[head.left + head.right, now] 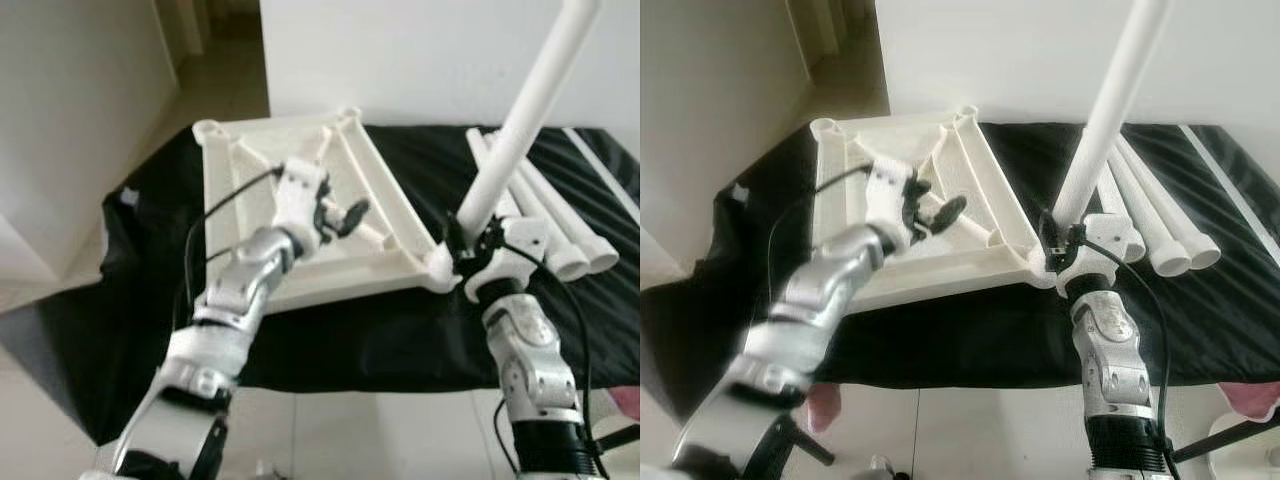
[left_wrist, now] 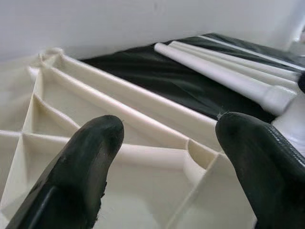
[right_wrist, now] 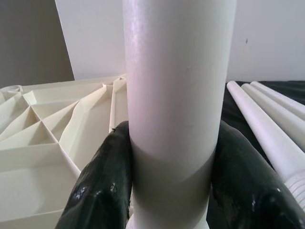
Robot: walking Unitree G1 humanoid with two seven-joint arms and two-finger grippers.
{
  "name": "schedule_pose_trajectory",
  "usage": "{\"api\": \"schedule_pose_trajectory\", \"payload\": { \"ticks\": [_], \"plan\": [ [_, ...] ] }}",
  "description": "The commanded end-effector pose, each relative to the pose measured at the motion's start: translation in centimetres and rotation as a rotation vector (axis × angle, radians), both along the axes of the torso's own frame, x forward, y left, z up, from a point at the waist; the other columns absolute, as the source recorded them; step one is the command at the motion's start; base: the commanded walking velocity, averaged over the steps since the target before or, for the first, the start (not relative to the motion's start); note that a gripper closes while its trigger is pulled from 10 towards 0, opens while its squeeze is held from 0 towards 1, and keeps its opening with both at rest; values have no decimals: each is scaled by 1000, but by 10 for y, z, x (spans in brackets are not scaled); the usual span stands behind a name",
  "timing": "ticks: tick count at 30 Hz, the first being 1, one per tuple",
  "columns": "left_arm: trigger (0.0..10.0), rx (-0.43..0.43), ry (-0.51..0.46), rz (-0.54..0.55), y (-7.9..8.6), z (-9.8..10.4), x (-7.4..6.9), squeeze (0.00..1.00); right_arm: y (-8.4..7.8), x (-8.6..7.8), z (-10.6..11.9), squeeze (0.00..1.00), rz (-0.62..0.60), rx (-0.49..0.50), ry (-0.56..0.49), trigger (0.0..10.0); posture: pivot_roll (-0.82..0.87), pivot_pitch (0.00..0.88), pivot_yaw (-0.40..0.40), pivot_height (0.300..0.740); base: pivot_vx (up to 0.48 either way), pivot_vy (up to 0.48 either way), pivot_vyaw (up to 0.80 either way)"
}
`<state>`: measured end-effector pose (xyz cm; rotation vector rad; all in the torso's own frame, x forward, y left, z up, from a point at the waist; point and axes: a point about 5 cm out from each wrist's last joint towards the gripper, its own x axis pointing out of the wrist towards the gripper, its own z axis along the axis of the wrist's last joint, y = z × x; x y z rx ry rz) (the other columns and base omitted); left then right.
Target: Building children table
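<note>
A cream table top (image 1: 300, 170) lies upside down on a black cloth, its ribbed underside facing up. A white table leg (image 1: 520, 110) stands tilted at the top's near right corner (image 1: 438, 268). My right gripper (image 1: 470, 240) is shut on that white table leg (image 3: 176, 119) near its lower end. My left gripper (image 1: 345, 215) hovers open over the ribs in the middle of the table top (image 2: 143, 157), with nothing between its fingers (image 2: 81, 167).
Three more white legs (image 1: 545, 215) lie side by side on the black cloth (image 1: 350, 330) to the right of the table top. A white wall stands behind. Pale floor shows at the left and near side of the cloth.
</note>
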<state>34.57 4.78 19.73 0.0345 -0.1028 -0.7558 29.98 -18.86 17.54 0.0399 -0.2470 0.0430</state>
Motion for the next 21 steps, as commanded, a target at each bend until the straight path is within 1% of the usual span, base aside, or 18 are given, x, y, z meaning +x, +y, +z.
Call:
{"api": "schedule_pose_trajectory", "payload": {
  "ticks": [1, 2, 3, 6, 9, 11, 13, 14, 15, 17, 19, 20, 21],
  "plan": [
    [10000, 31, -39, -219, -11, -4, -19, 0, -4, -1, -9, 0, -33, 20, 15, 10000, 13, 0, 8, 740, 0, 0, 0],
    [10000, 35, -41, -227, -13, -7, -24, 0, -7, -1, -13, 0, -45, 24, 28, 10000, 13, 0, 10, 740, 0, 0, 0],
    [10000, 35, -41, -227, -13, -7, -24, 0, -7, -1, -13, 0, -45, 24, 28, 10000, 13, 0, 10, 740, 0, 0, 0],
    [10000, 54, -36, -223, -14, -16, -31, 0, -13, 1, -24, 0, -74, 18, 59, 10000, 16, 0, 10, 740, 0, 0, 0],
    [10000, 53, -31, -216, -13, -18, -31, 0, -14, 2, -25, 0, -77, 30, 57, 10000, 15, 0, 14, 740, 0, 0, 0],
    [10000, 67, -31, -202, -11, -19, -30, 0, -14, 7, -24, 0, -75, 47, 43, 10000, 16, 0, 14, 740, 0, 0, 0],
    [10000, 67, -31, -202, -11, -19, -30, 0, -14, 7, -24, 0, -75, 47, 43, 10000, 16, 0, 14, 740, 0, 0, 0],
    [10000, 97, -36, -191, -10, -20, -28, 0, -14, 12, -18, 0, -78, 70, 18, 10000, 27, 0, 11, 740, 0, 0, 0],
    [10000, 97, -36, -191, -10, -20, -28, 0, -14, 12, -18, 0, -78, 70, 18, 10000, 27, 0, 11, 740, 0, 0, 0],
    [10000, 173, -40, -154, -11, -26, -23, 0, -14, 16, -2, 0, -77, 116, -34, 10000, 40, 0, 3, 740, 0, 0, 0],
    [10000, 247, -35, -96, -11, -33, -17, 0, -15, 17, 7, 0, -82, 138, -68, 10000, 47, 0, -1, 740, 0, 0, 0],
    [10000, 269, -13, -75, -13, -37, -14, 0, -17, 17, 10, 0, -91, 142, -81, 10000, 48, 0, -2, 740, 0, 0, 0],
    [10000, 269, -13, -75, -13, -37, -14, 0, -17, 17, 10, 0, -91, 142, -81, 10000, 48, 0, -2, 740, 0, 0, 0]
  ]
}}
